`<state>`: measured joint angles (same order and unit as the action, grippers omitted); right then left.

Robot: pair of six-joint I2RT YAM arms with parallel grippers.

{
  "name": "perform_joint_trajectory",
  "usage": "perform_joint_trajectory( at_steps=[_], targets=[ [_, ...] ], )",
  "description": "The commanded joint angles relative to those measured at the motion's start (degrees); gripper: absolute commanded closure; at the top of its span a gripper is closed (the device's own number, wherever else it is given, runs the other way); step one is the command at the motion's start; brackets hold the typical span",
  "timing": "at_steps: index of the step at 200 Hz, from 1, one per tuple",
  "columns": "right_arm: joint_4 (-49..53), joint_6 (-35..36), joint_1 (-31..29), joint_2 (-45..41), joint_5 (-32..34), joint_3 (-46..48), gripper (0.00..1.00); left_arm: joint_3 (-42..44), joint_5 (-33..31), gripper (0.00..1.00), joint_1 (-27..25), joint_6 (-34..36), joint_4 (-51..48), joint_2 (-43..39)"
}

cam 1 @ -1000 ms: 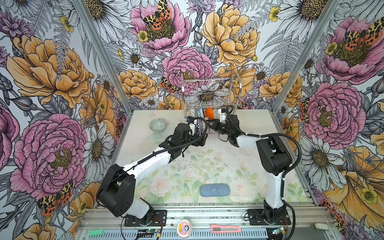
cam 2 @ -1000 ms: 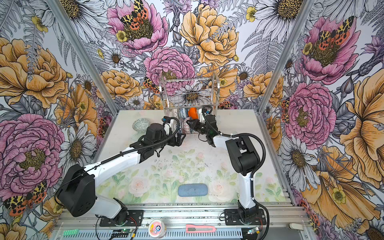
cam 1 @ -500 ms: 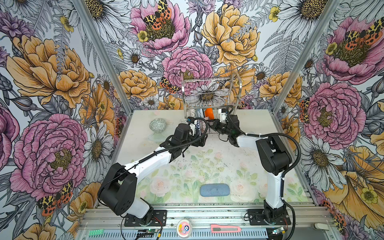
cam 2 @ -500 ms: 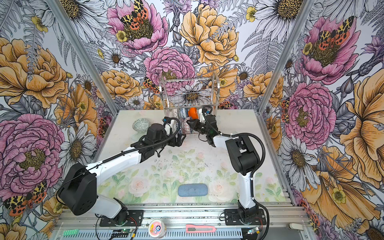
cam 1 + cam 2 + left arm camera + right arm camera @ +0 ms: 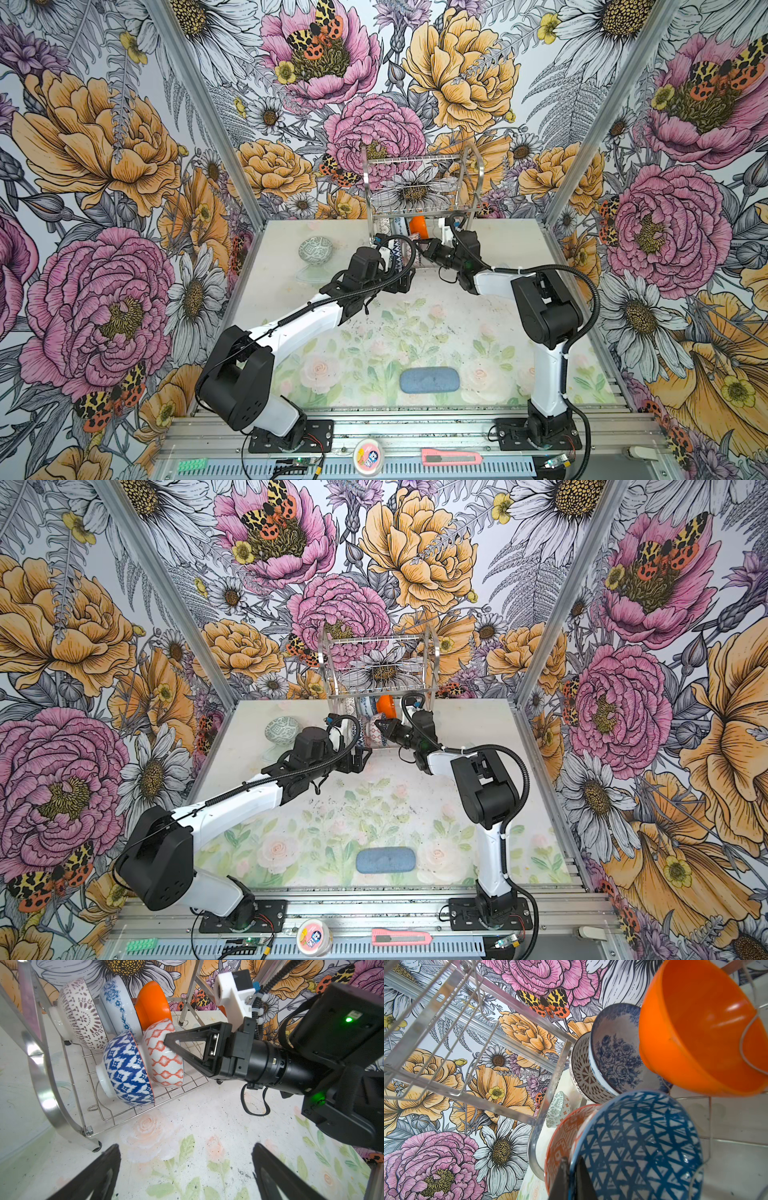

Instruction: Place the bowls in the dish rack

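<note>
Left wrist view: five bowls are stood on edge in the lower tier of the dish rack (image 5: 47, 1088): lattice bowl (image 5: 81, 1016), blue floral bowl (image 5: 118, 1007) and orange bowl (image 5: 151, 1003) in the far row, dark-blue bowl (image 5: 126, 1070) and orange-white bowl (image 5: 164, 1059) in the near row. The sixth, a grey-green bowl (image 5: 315, 250), is seen on the desk (image 5: 415, 324) left of the rack. The rim of the orange-white bowl is pinched by the closed right hand (image 5: 166, 1040). The left hand (image 5: 186, 1147) is held open and empty, just near of the rack.

White-and-black left arm (image 5: 307, 322) and right arm (image 5: 548, 374), black corrugated cables (image 5: 276, 977).
White link shells, bulky black joints, black bolted base plates (image 5: 320, 432); right gripper (image 5: 166, 1040): hollow triangular black fingers (image 5: 193, 1034), two silver screws (image 5: 215, 1037), white camera bracket (image 5: 230, 995), green LEDs (image 5: 349, 1019).
</note>
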<state>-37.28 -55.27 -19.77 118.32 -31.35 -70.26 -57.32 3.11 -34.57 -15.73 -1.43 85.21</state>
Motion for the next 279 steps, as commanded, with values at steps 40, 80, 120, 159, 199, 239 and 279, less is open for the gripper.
perform_joint_trajectory(
  at_steps=[40,80,120,159,199,239,279],
  targets=[
    [2.7,3.6,1.2,-0.6,0.4,2.7,1.0,-0.1,2.2,0.01,0.7,-0.8,1.3,0.5],
    [4.0,5.0,1.4,-1.6,0.3,3.0,1.0,-0.8,2.3,0.01,0.7,-0.7,0.7,0.9],
    [5.6,6.6,1.9,-2.6,0.5,3.2,1.0,-0.8,2.2,0.01,0.6,-0.6,0.4,1.0],
    [7.8,8.6,2.1,-3.4,0.7,3.4,1.0,-1.1,-0.2,0.01,0.5,-0.4,-0.8,1.0],
    [9.7,10.3,2.4,-4.1,0.9,3.7,1.0,-1.4,-0.1,0.01,0.5,-0.7,-0.8,1.2],
    [10.1,10.6,3.1,-4.5,0.9,4.1,1.0,-1.6,-0.1,0.01,0.5,-0.7,-0.8,1.6],
    [12.7,12.6,3.2,-4.9,1.1,3.4,1.0,-1.6,-0.1,0.01,0.5,-0.7,-0.9,1.6]
  ],
)
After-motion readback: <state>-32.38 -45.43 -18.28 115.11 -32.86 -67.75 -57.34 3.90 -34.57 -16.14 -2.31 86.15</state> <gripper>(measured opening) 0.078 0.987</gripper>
